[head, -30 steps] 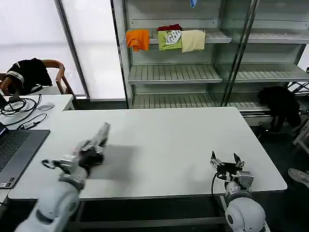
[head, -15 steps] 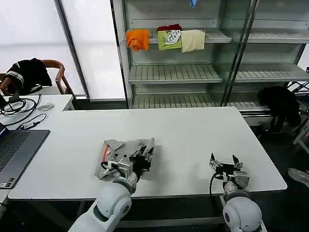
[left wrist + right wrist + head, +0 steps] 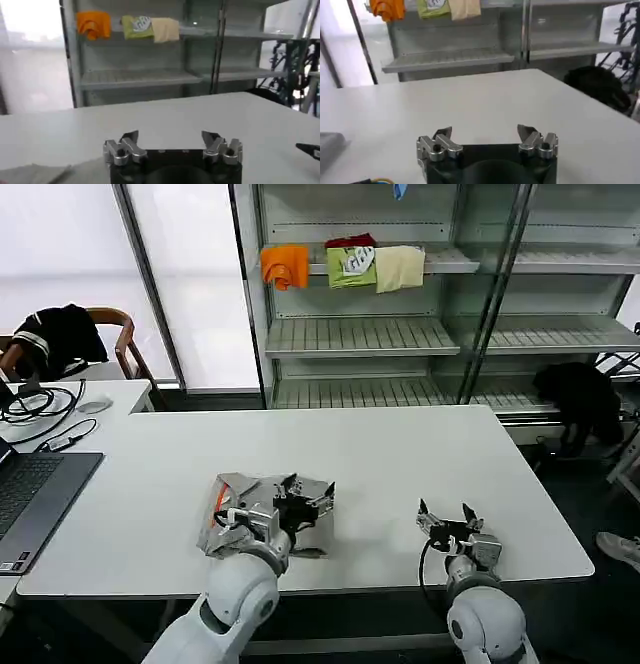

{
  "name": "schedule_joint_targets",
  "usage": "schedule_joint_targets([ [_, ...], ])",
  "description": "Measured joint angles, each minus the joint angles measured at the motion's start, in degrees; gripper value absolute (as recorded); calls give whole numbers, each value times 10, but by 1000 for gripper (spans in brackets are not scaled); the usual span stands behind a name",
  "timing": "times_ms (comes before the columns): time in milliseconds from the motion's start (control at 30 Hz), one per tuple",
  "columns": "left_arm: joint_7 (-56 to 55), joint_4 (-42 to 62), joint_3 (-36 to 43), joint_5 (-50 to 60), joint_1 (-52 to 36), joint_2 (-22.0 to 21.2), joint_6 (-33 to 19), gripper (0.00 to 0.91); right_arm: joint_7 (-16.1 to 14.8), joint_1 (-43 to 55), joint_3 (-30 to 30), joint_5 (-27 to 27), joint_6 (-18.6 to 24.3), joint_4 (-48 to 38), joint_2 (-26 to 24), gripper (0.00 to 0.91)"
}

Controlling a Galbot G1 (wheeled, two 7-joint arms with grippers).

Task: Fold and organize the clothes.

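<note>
Most of the white table (image 3: 400,454) is left bare, so free passage is offered across its far half and right side. The near-left part is taken up by a folded grey shirt (image 3: 235,506), over which the left gripper (image 3: 306,496) is held, fingers spread. The near-right edge is occupied by the open-fingered right gripper (image 3: 446,515). A laptop (image 3: 30,494) and cables (image 3: 45,409) are found to the left.

White rounded arms; black hands, black fingertips (image 3: 125,148); black cable.

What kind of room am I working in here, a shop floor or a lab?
Most likely a lab or test room set up like a shop: metal shelving holding a few folded garments, a white table with a grey shirt, and a laptop on a side desk.
</note>
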Motion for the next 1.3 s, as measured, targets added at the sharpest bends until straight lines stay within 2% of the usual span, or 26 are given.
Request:
schedule_joint_targets([
  [267, -1, -3, -78, 15, 13, 34, 0, 907, 23, 42, -48, 79, -12, -16, 18, 907],
  [500, -3, -18, -154, 15, 41, 55, 0, 907, 45, 83, -101, 124, -16, -34, 36, 907],
  [767, -5, -32, -208, 17, 72, 60, 0, 907, 75, 113, -155, 147, -18, -53, 56, 907],
  [1100, -6, -34, -231, 16, 85, 65, 0, 907, 110, 115, -200, 155, -20, -61, 74, 907],
  [1133, -6, -34, -232, 15, 87, 65, 0, 907, 111, 114, -203, 155, -20, -62, 75, 856],
  [1167, -6, -34, -233, 15, 89, 65, 0, 907, 113, 114, -206, 155, -20, -63, 76, 756],
  [1300, -6, -31, -239, 15, 93, 64, 0, 907, 118, 110, -214, 154, -20, -66, 78, 544],
])
